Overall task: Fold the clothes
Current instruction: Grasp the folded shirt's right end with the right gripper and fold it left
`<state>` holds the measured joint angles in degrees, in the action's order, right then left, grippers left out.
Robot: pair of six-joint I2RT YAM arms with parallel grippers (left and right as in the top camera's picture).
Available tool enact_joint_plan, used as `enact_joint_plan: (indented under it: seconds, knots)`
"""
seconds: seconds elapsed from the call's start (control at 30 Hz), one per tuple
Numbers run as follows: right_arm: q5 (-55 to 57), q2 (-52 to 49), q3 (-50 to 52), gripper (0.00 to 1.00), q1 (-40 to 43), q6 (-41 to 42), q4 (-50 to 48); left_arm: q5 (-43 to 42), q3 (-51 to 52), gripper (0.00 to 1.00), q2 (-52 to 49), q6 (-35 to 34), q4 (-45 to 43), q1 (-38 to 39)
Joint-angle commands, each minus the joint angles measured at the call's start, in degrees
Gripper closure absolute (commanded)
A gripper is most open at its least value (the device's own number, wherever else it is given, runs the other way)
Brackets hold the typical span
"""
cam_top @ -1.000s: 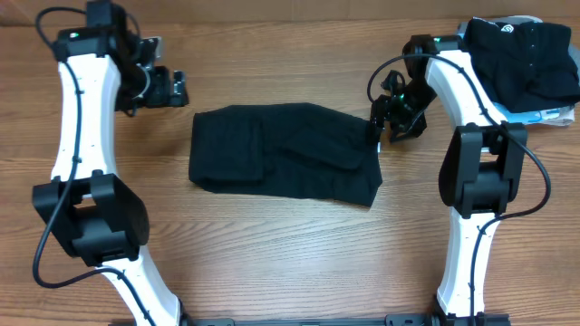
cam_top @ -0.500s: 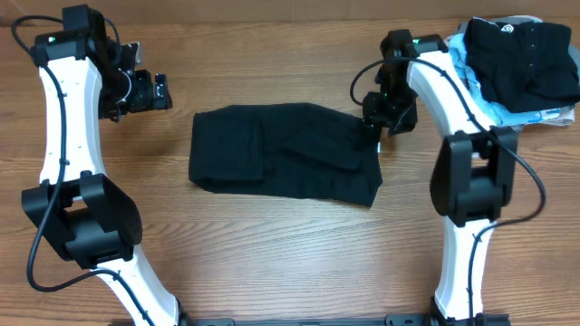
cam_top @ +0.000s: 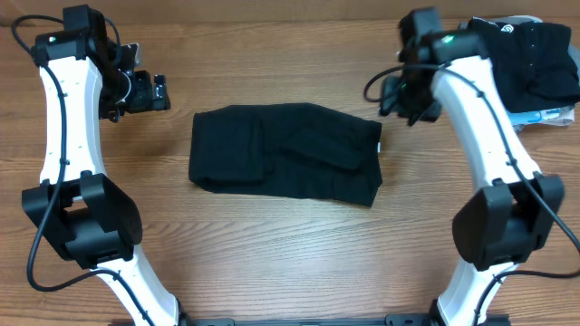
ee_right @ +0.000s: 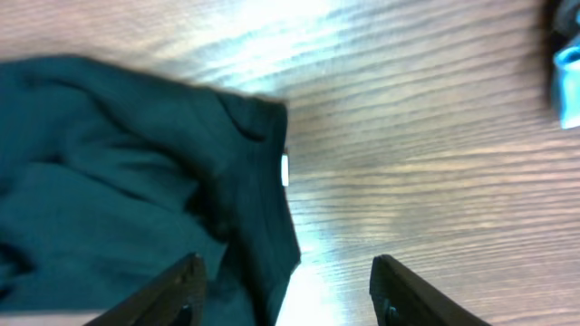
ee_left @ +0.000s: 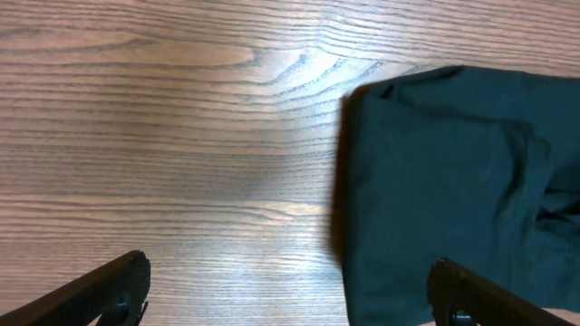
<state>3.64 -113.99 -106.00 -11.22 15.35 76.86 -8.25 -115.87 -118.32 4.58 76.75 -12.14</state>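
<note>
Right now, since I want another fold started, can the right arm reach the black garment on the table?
Probably yes: the right pincer hangs open and empty just above the edge of the black garment, and nothing lies between them.

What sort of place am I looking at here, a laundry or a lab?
Most likely a robotics lab bench, not a laundry: a white left arm and right arm stand at a wooden table, with a black garment laid between them and a pile of clothes at one corner.
</note>
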Motion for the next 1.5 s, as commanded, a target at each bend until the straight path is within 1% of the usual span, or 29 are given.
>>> enact_joint_plan:
  seconds: [0.0,0.07,0.1,0.13,0.17,0.2,0.23,0.4,0.63,0.83,0.97,1.1,1.2,1.3,1.47]
  knots:
    - [2.99,1.88,8.74,0.35,-2.54,4.02,-4.87,1.38,-1.25,0.00,-0.09,-0.33,0.09,-0.26]
    - [0.92,1.86,12.00,0.33,-2.58,3.87,-7.61,1.38,-1.25,0.00,-0.09,-0.33,0.07,-0.26]
    - [-0.24,1.86,13.00,0.30,-2.58,3.15,-8.59,1.38,-1.25,0.00,-0.09,-0.33,0.07,-0.26]
    - [-2.47,1.86,14.27,0.29,-2.47,1.31,-9.92,1.38,-1.25,0.00,-0.09,-0.33,0.07,-0.26]
    - [-4.24,1.86,15.10,0.26,-2.43,-0.04,-10.95,1.38,-1.25,0.00,-0.09,-0.33,0.02,-0.26]
    - [-7.65,1.86,16.50,0.24,-2.43,-2.97,-12.87,1.38,-1.25,0.00,-0.09,-0.33,-0.04,-0.26]
    - [-9.07,1.86,17.18,0.24,-2.43,-3.91,-13.73,1.38,-1.25,0.00,-0.09,-0.33,-0.09,-0.26]
    - [-10.86,1.79,22.40,0.18,-2.43,-5.18,-20.24,1.33,-1.25,0.00,-0.09,-0.35,-0.17,-0.26]
    - [-11.72,1.68,28.76,0.16,-2.40,-5.18,-26.60,1.20,-1.22,0.00,-0.09,-0.35,-0.15,-0.22]
    - [-11.76,0.83,31.34,0.13,-2.43,-5.14,-29.97,1.16,-1.22,0.00,-0.09,-0.87,-0.04,-0.22]
    - [-12.63,-1.11,33.14,0.13,-2.40,-5.14,-32.50,1.16,-0.94,0.00,-0.09,-0.96,-0.02,-0.20]
    - [-14.03,-2.93,33.59,0.14,-2.40,-5.11,-32.83,1.16,-0.44,0.00,-0.11,-0.96,0.04,-0.20]
    - [-15.89,-3.26,33.62,0.27,-2.40,-4.87,-32.63,1.16,-0.42,0.00,-0.20,-0.98,0.22,-0.20]
    - [-17.53,-3.23,33.62,0.46,-1.95,-4.63,-32.26,1.16,-0.42,0.00,-0.20,-0.98,0.48,-0.20]
    - [-17.90,-3.23,33.59,0.78,1.73,-4.48,-30.42,1.16,-0.42,0.00,-0.20,-0.98,0.92,-0.20]
